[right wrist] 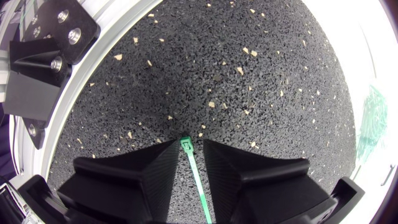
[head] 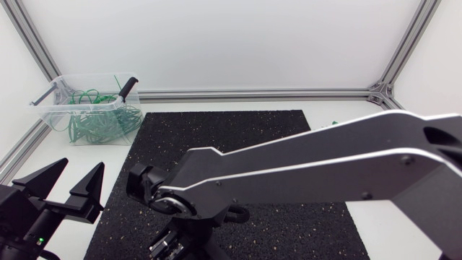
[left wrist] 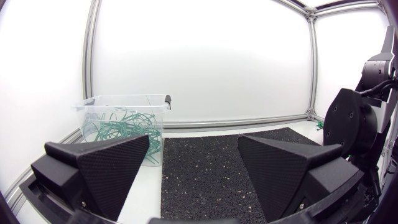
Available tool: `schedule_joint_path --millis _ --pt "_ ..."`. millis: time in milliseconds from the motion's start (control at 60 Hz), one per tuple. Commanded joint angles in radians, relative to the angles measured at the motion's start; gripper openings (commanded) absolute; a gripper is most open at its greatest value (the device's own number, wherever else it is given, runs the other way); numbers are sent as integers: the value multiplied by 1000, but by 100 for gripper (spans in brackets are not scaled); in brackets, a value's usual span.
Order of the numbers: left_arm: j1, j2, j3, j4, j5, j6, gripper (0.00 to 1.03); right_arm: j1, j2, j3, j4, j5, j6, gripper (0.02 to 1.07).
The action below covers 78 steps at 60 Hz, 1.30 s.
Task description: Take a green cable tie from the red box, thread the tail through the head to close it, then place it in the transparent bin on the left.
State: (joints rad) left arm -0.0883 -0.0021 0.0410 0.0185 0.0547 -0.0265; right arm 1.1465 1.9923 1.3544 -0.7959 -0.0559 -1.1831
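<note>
Hovering over the mat [right wrist: 217, 74], right gripper [right wrist: 191, 144] with fingers apart, one green tie [right wrist: 194, 173] running between them, head just past the tips, gaps either side, left gripper [head: 81, 170] spread wide and empty, near the bin [head: 50, 110] of looped ties

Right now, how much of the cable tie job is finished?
Lots of looped green ties already lie in the transparent bin. One straight green tie is at my right pincer over the black mat, and its head is not yet threaded. Left: thread it, then bin it. My left pincer is open.
</note>
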Motion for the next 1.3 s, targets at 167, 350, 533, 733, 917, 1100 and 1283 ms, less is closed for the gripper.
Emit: schedule_joint_path --millis 167,350,533,733,917,1100,1283 --pt "-8 -6 -39 -22 2 -15 100 4 43 -26 1 -15 -23 15" --pt "-7 -6 -39 -20 2 -15 100 -24 20 15 -54 -44 -16 13" --pt "4 -10 -43 1 2 11 99 -131 -56 107 -161 -117 4 10" --pt "-27 -7 -15 75 7 -6 99 -261 -128 199 -236 -190 33 10" --pt "-27 194 105 110 13 -23 98 -353 -151 278 -287 -233 66 10" --pt "127 413 266 74 234 -84 96 -444 -139 411 -417 -357 79 9" --pt "245 639 407 12 448 -124 93 -536 -89 551 -566 -513 46 8"
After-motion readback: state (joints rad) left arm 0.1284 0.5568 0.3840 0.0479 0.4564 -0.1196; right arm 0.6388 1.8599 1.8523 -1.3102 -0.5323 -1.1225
